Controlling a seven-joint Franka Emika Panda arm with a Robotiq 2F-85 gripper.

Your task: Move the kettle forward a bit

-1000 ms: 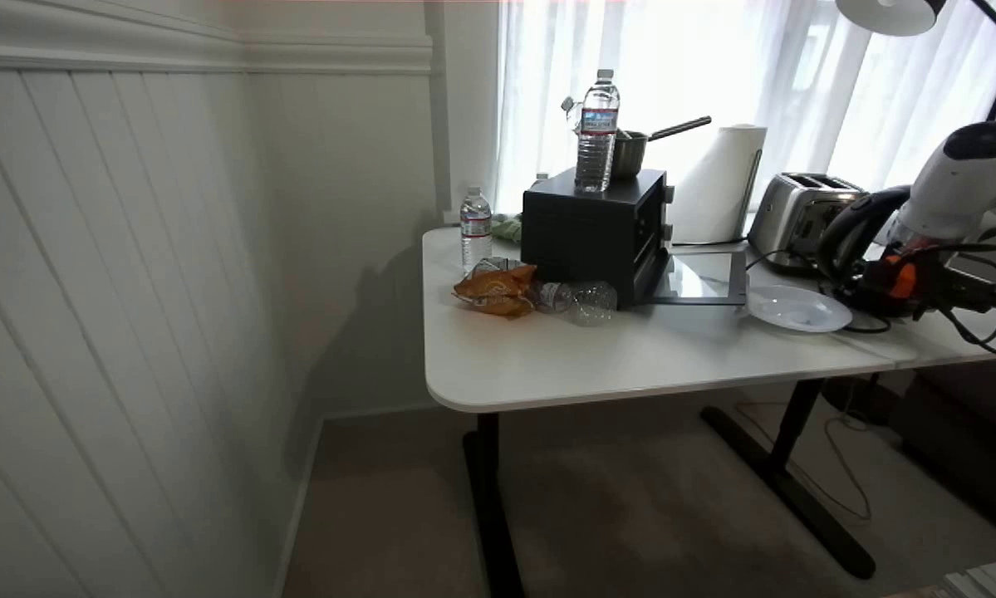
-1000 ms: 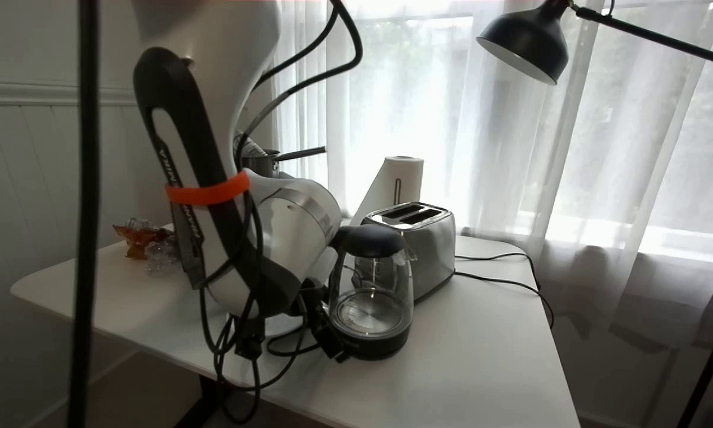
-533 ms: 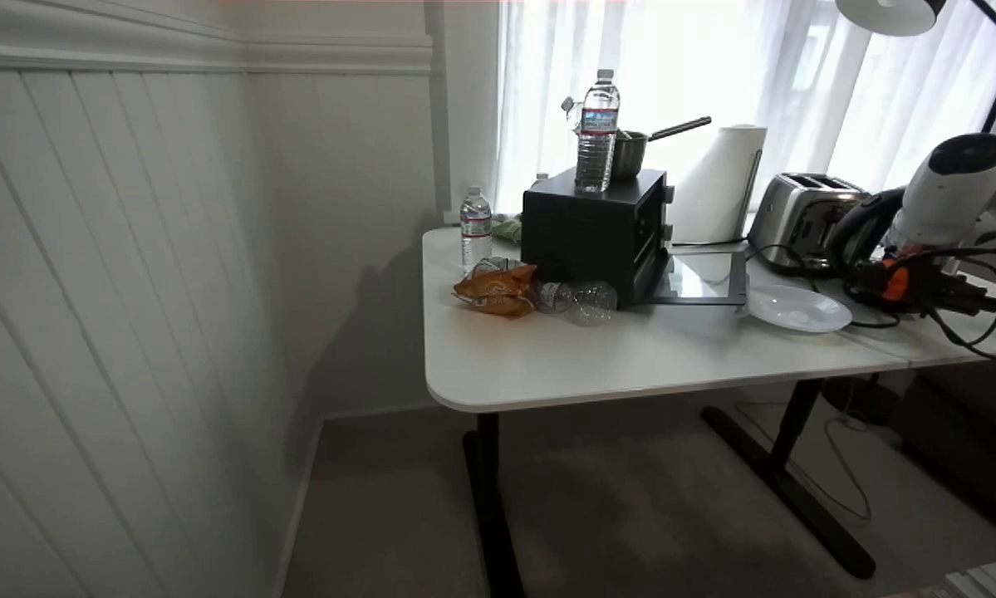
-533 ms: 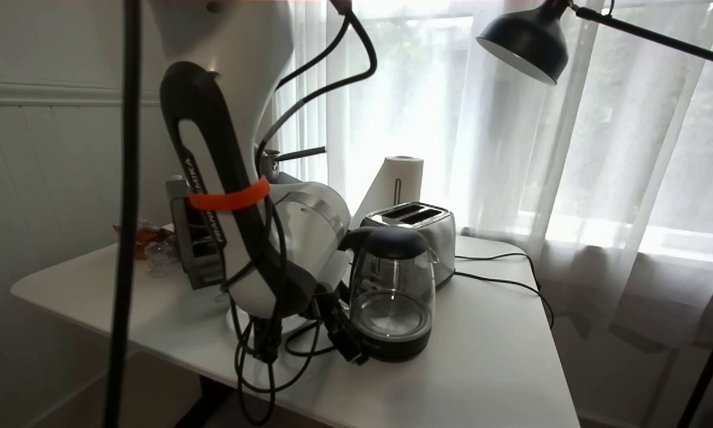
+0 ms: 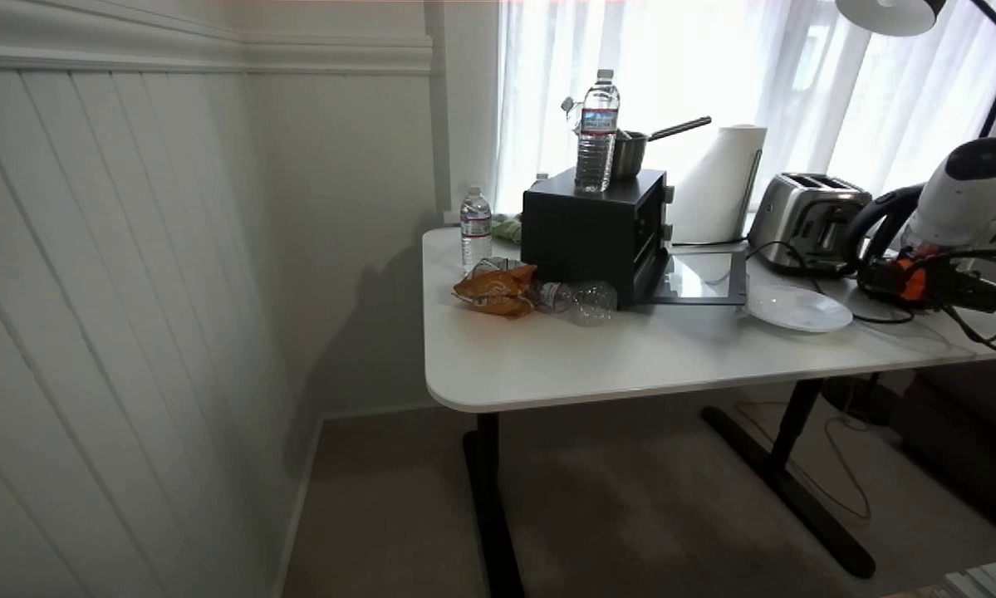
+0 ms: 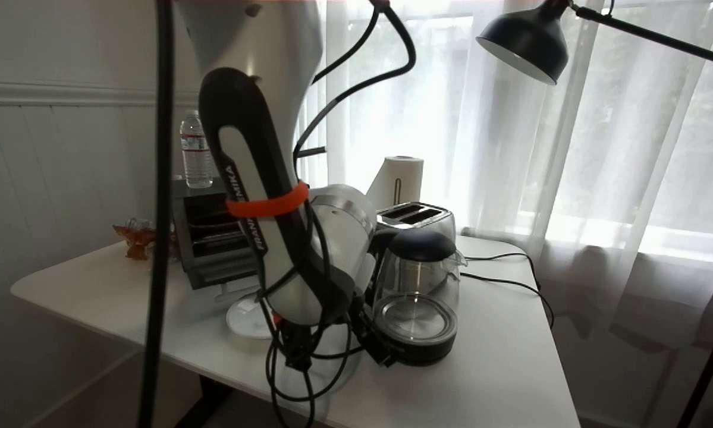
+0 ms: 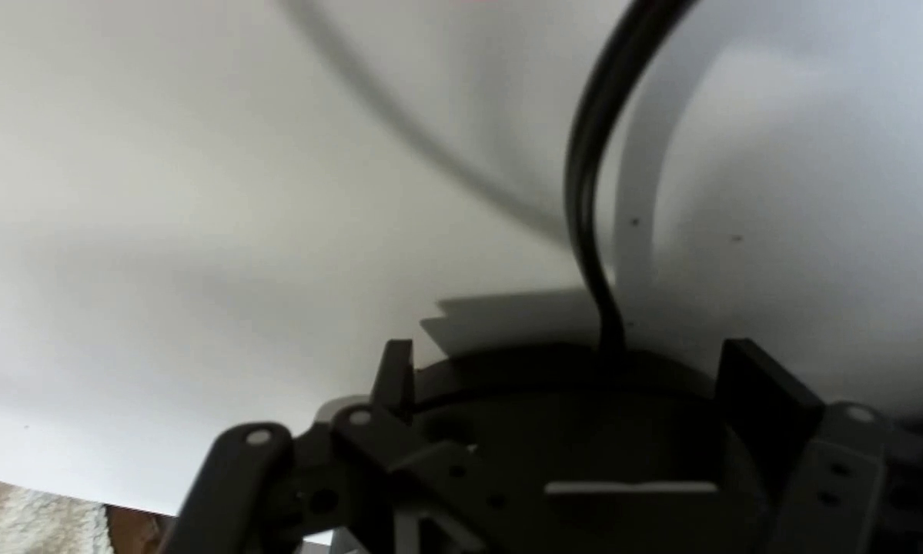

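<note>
The kettle has a clear glass body, black lid, curved black handle and round black base. It stands upright on the white table in both exterior views, its body in an exterior view (image 6: 418, 318) and its handle in an exterior view (image 5: 861, 228). My gripper (image 6: 375, 342) is low at the kettle's side, against its base. In the wrist view my gripper (image 7: 570, 358) has its fingers wide apart, with the dark kettle base (image 7: 615, 438) between and against them. The black power cord (image 7: 584, 185) rises from the base. The arm hides much of the kettle in an exterior view.
A silver toaster (image 6: 430, 229) stands just behind the kettle. A white plate (image 5: 799, 309) lies near the front edge. A black oven (image 5: 581, 241) carries a bottle (image 5: 596, 141) and a pan. A paper roll (image 5: 718, 187) stands behind. A lamp (image 6: 525, 44) hangs above.
The arm and kettle have moved together to the right in both exterior views. The kettle slid along the table, staying upright, and the gap from the plate has grown.
</note>
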